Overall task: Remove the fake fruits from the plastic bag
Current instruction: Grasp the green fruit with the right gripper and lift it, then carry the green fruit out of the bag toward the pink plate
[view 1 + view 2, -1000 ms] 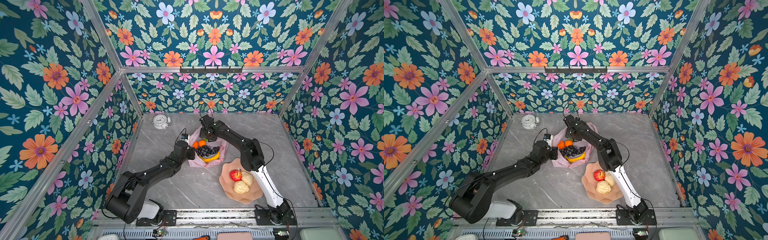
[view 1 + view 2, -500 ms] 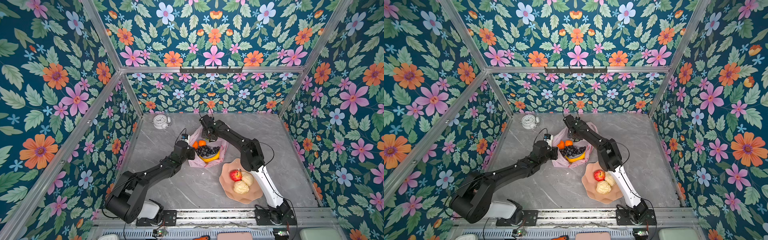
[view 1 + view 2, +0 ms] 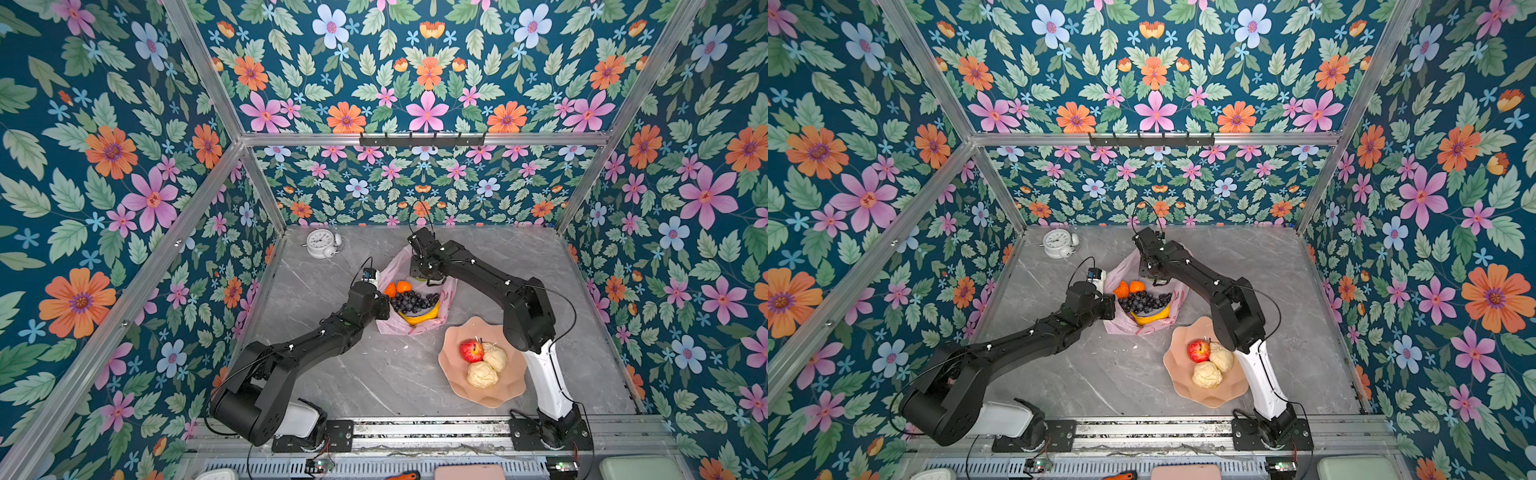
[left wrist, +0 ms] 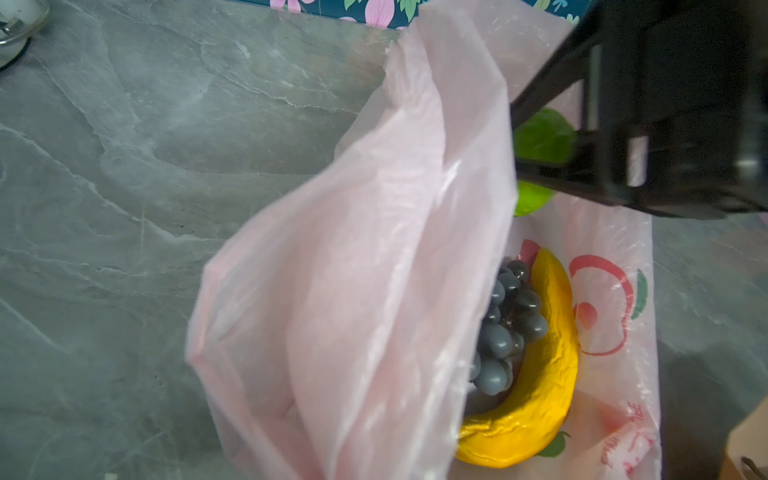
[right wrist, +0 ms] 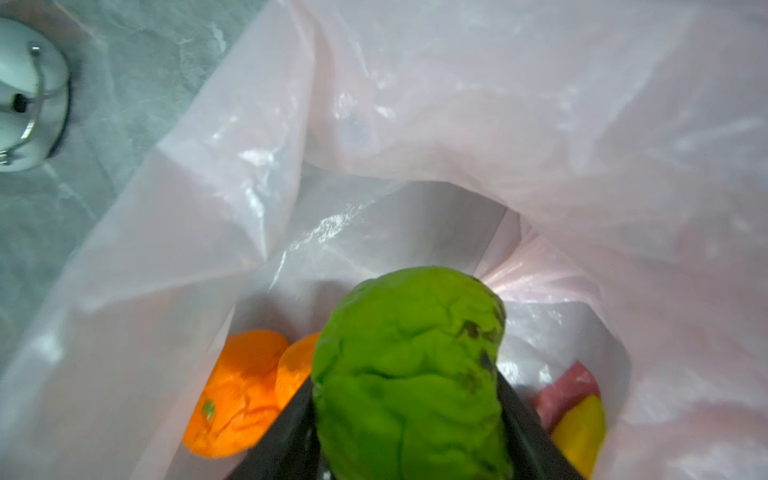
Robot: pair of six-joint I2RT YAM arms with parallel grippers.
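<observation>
Right hand (image 5: 405, 386) grasps the bumpy green fruit (image 5: 409, 353) inside the plastic bag (image 3: 400, 330). Lift straight up through the bag's mouth. Left hand (image 3: 381, 306), clenched on the bag's rim, should hold it open.

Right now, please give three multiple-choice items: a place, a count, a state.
1. Where on the table does the clock stand? A) back left corner B) front right corner C) middle
2. How many fruits lie in the pink bowl? A) one B) three C) five
3. The right gripper is: A) open, empty B) closed on the green fruit C) closed on an orange
1 A: near the back wall, left.
2 B: red apple, two cream pieces.
3 B: fingers flank it inside the plastic bag.
</observation>
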